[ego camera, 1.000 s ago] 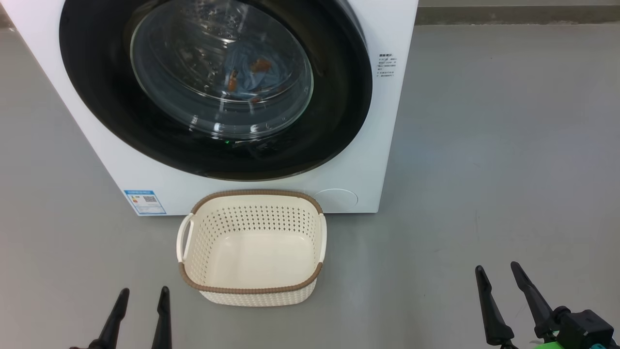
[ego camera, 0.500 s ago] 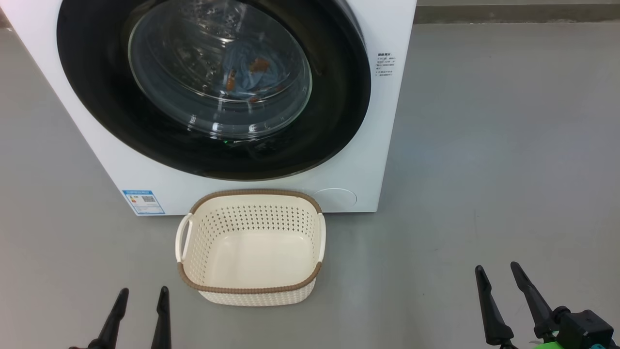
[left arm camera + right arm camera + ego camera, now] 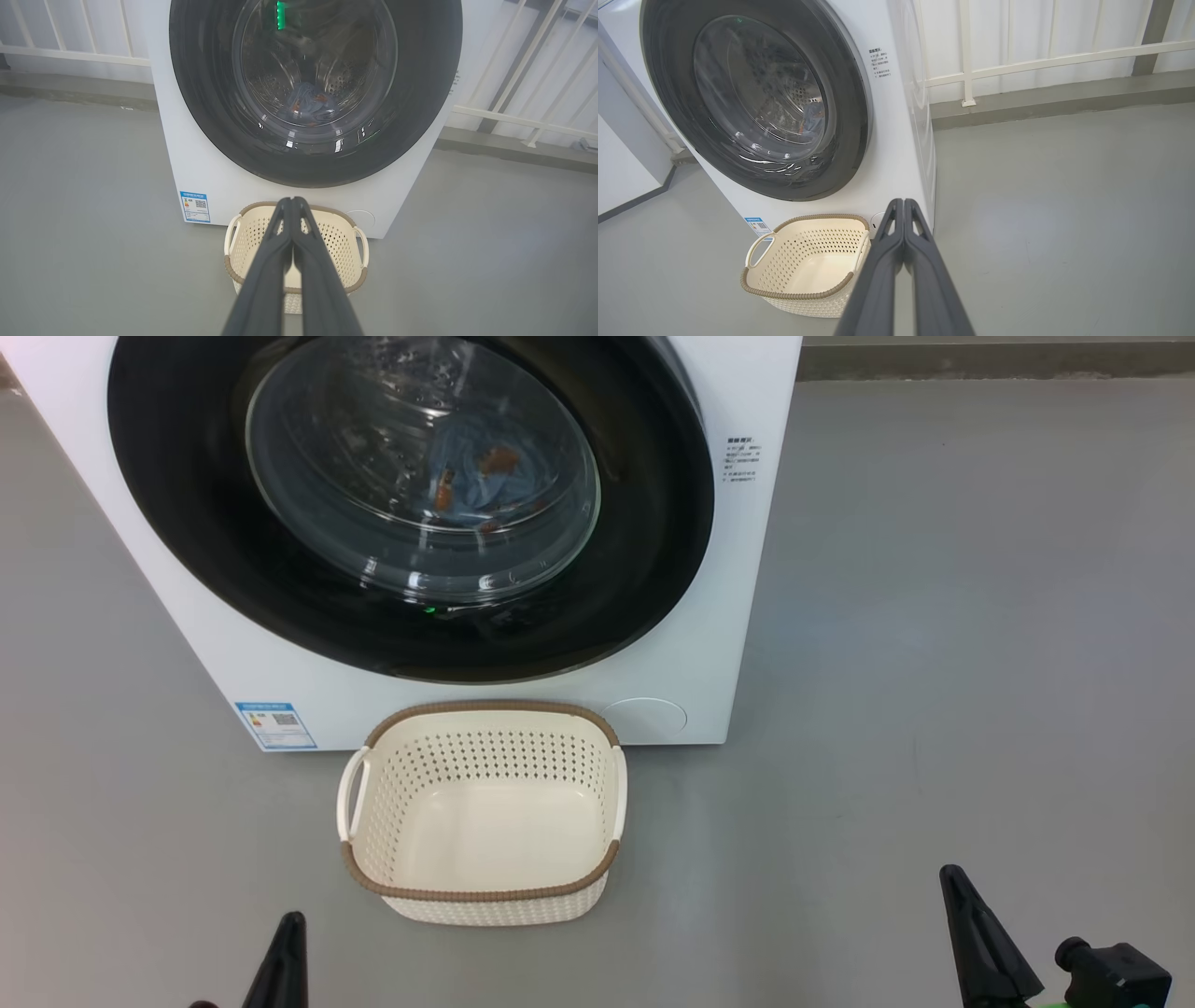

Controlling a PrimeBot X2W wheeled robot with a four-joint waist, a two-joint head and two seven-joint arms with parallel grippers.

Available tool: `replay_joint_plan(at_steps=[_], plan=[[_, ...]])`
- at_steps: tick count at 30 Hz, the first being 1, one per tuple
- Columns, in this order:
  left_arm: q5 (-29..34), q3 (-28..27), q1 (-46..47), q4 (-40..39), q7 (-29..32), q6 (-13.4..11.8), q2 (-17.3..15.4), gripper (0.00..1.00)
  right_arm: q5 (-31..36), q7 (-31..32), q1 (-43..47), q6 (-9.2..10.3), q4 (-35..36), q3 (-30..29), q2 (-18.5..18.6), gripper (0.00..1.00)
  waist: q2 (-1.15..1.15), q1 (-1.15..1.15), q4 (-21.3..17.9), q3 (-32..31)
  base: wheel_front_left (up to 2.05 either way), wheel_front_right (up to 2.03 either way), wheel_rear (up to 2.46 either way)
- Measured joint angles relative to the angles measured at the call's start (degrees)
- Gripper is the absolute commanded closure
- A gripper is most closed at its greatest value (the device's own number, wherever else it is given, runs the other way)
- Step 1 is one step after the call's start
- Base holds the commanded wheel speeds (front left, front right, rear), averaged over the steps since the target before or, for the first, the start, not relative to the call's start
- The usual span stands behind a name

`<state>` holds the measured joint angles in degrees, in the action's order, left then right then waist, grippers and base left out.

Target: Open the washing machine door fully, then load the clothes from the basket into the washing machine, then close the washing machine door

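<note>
Pressed together and gripping nothing, the left arm's fingers [image 3: 292,207] rise at the lower left of the head view, the right arm's fingers [image 3: 903,207], likewise together and empty, at the lower right, both above grey floor [image 3: 934,663]. Between them, at lower centre, the cream basket [image 3: 485,907] stands empty just before the foot of the white washing machine [image 3: 761,569]. The glossy black washing machine door [image 3: 653,523] is shut across the upper frame; behind its glass, in the drum, lie the light blue clothes [image 3: 476,485].
</note>
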<state>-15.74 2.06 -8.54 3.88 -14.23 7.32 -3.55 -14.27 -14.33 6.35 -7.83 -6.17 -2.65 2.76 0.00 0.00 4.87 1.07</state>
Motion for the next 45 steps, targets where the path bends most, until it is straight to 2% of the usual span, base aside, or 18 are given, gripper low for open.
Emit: replay_joint_plan(at_steps=[45], plan=[[-29.65, -0.60, 3.09, 4.26, 6.31, 0.00, -0.44, 1.00, -29.45, 6.79, -2.27, 0.00, -3.38, -0.59, 0.21, 1.00, 0.00, 0.00, -1.85, -0.34, 0.00, 0.00, 0.00]])
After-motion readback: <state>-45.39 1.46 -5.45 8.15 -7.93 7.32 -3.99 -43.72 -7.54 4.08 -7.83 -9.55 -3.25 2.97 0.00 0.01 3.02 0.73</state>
